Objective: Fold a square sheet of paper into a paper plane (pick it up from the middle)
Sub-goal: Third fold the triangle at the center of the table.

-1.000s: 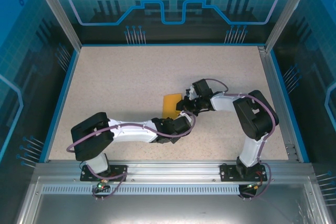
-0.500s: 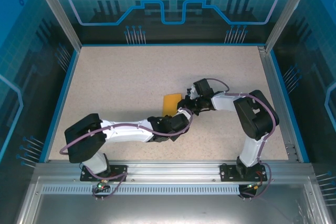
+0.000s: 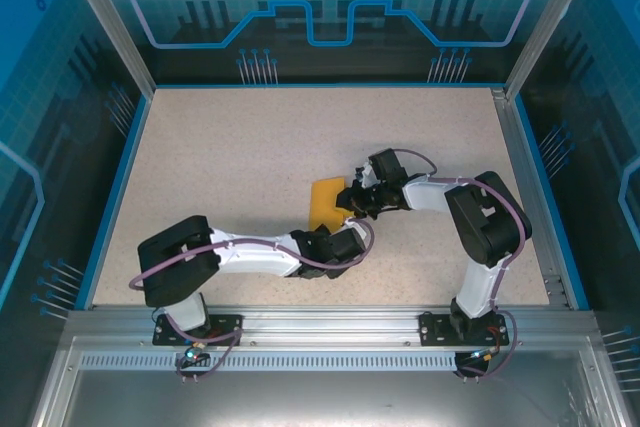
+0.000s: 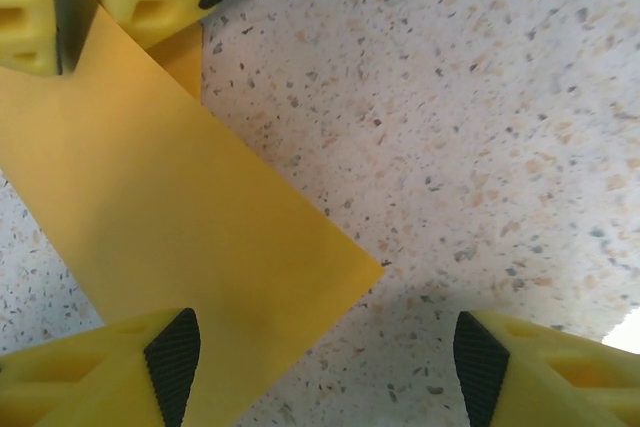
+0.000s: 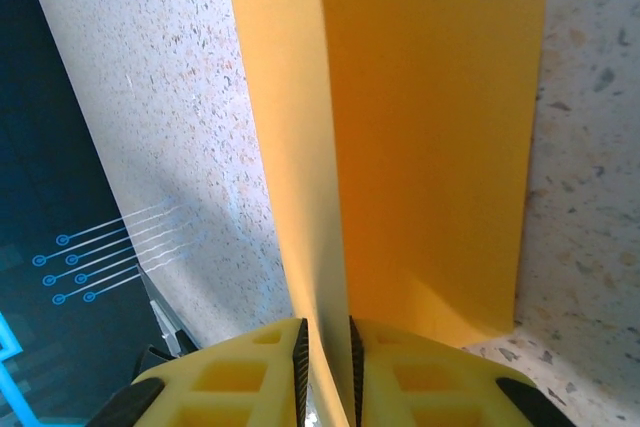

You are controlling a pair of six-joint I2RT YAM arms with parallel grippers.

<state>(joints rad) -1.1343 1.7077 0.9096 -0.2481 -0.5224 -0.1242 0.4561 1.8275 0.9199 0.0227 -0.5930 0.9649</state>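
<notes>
Finds the square sheet of paper [image 3: 326,203] folded over near the middle of the table [image 3: 220,147]; pinches its raised flap in the closed right tool [image 5: 325,332]; spreads the left tool [image 4: 325,365] wide over one corner, holding nothing; judges it light, limp, crease-prone; favours gripping at the fold.

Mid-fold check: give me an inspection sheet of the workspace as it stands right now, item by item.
Surface: speckled beige table, no spills or marks seen.
Job's things: orange-yellow sheet of paper near the table's centre, partly folded, with one flap leading into the right jaws.
Clutter: nothing seen.
Grippers: right gripper has its jaws shut on the sheet's flap. Left gripper has its jaws wide open, one finger at the sheet's edge and the other over bare table.
Cables: purple cables run along both arms, off the sheet.
Surroundings: blue-lit panel walls, metal frame posts, blue rim around the table.
</notes>
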